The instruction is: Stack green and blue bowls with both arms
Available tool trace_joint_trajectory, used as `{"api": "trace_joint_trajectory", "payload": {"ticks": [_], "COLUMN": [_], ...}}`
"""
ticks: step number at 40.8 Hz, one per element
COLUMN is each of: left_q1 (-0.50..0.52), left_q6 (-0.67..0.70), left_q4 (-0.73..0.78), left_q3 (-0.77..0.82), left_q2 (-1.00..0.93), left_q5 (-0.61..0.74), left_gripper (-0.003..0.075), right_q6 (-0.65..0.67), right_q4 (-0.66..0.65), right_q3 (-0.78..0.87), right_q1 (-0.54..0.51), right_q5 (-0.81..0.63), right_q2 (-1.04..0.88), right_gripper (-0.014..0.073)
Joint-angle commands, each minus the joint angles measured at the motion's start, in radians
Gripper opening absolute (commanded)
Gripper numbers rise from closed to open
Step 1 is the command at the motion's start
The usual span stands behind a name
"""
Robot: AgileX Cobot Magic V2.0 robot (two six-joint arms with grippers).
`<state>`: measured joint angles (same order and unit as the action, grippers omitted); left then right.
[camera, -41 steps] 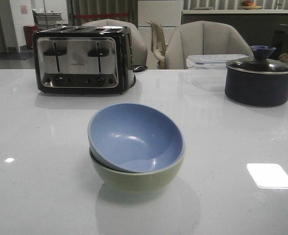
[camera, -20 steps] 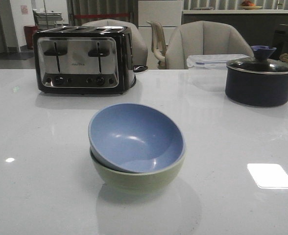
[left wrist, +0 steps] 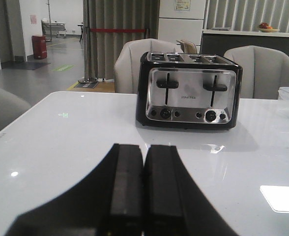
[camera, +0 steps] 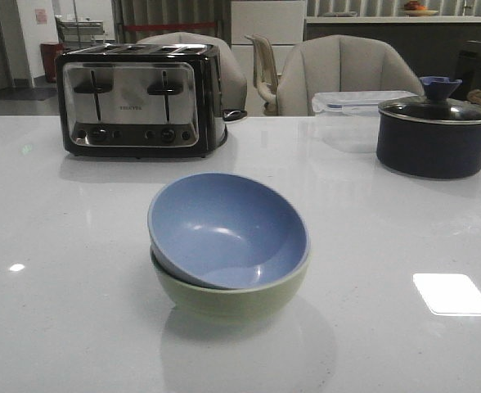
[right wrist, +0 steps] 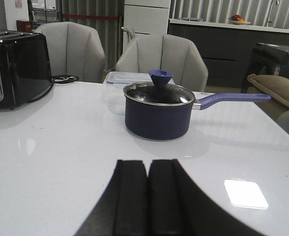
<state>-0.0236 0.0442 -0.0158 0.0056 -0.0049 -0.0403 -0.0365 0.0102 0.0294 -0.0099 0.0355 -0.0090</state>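
Front view: the blue bowl (camera: 227,231) is sitting nested inside the green bowl (camera: 224,296) near the middle of the white table (camera: 60,327), toward its near edge. The blue bowl is resting tilted, its rim riding higher on the left than on the right, so that its empty interior is facing the camera. Both bowls are round and matte with smooth plain rims; only a band of the green one's outer wall is showing below the blue one. The table is glossy and is reflecting ceiling lights.

Far left, a four-slot toaster (camera: 138,98) with a polished metal face and black ends is standing well apart from the bowls. Far right, a dark blue pot (camera: 433,135) is carrying a glass lid with a blue knob; its contents are hidden. Just behind it, a clear plastic box (camera: 355,102) with a lid is sitting; nothing can be made out inside.

Left wrist view: the left gripper (left wrist: 144,189) is showing its black fingers pressed together, holding nothing, facing the toaster.

Right wrist view: the right gripper (right wrist: 148,196) is likewise pressed together and empty, facing the pot, whose long handle is pointing right.
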Motion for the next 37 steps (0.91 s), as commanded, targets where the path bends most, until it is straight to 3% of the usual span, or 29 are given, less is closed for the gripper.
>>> {"api": "trace_joint_trajectory", "payload": {"ticks": [1, 29, 37], "left_q1": [-0.003, -0.003, -0.003], "left_q6": [0.009, 0.009, 0.009], "left_q4": [0.0, 0.0, 0.0], "left_q3": [0.019, 0.019, 0.019], "left_q2": [-0.02, -0.02, -0.02], "left_q5": [0.084, 0.084, 0.084], "left_gripper": [0.01, 0.01, 0.01], "right_q6": [0.006, 0.014, 0.152], "right_q4": [0.012, 0.05, -0.072], "right_q3": [-0.003, -0.003, -0.003], "right_q1": [0.004, 0.018, 0.018], "right_q5": [-0.1, -0.111, -0.117], "right_q2": [-0.023, -0.022, -0.022], "right_gripper": [0.0034, 0.0034, 0.0034]}}
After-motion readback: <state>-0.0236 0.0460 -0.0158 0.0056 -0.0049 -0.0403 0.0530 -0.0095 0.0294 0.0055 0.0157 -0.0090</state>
